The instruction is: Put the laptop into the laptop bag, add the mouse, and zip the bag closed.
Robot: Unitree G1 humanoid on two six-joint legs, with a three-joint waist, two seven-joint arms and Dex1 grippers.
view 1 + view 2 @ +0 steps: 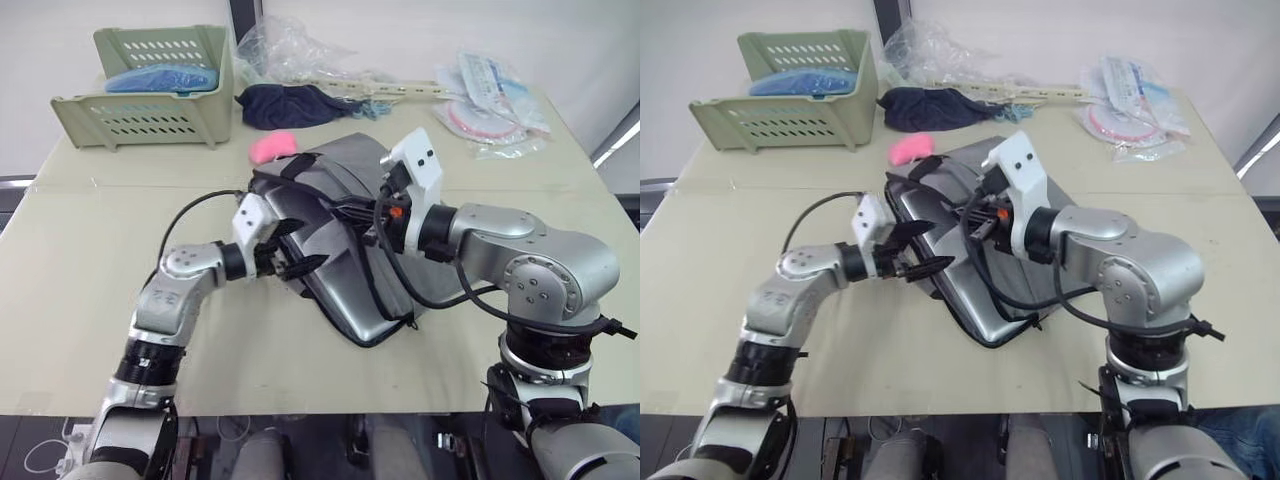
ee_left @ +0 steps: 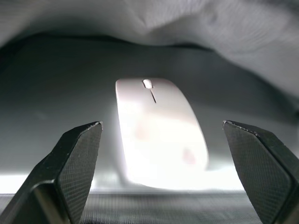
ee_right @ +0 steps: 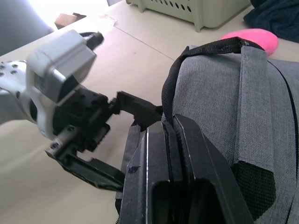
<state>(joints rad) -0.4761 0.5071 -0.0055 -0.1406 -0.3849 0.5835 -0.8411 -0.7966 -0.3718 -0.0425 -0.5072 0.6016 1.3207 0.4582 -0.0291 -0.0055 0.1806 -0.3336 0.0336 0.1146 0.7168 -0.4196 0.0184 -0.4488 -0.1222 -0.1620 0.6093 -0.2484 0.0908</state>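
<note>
mouse: small smooth white oval computer mouse [image 2: 159, 133], lying inside the bag's opening under a fold of grey fabric, just ahead of and between the spread fingers [image 2: 70, 172] of the left gripper, not touched by them
laptop bag: flat rectangular grey fabric case [image 1: 350, 270] with black strap handles and black zipper trim, lying tilted mid-tabletop, mouth edge lifted on the left-arm side
laptop: inside bag, smooth grey surface visible under the mouse
left gripper: [image 1: 918, 250] open, black fingers parted at the bag's mouth, holding nothing
right gripper: [image 3: 173, 140] closed, pinching the bag's edge fabric beside the black strap, holding the opening up
plush: fluffy pink charm [image 1: 272, 147], just beyond the bag's far corner, near touching it
cloth: dark navy bundle [image 1: 290, 104], behind the pink plush
basket: pale green slotted plastic crate [image 1: 150, 110], far left corner of tabletop, blue item inside
packets: clear plastic bags and wrapped items [image 1: 490, 95], far right side, well apart from the bag
tabletop: beige flat surface [image 1: 90, 250]
</note>
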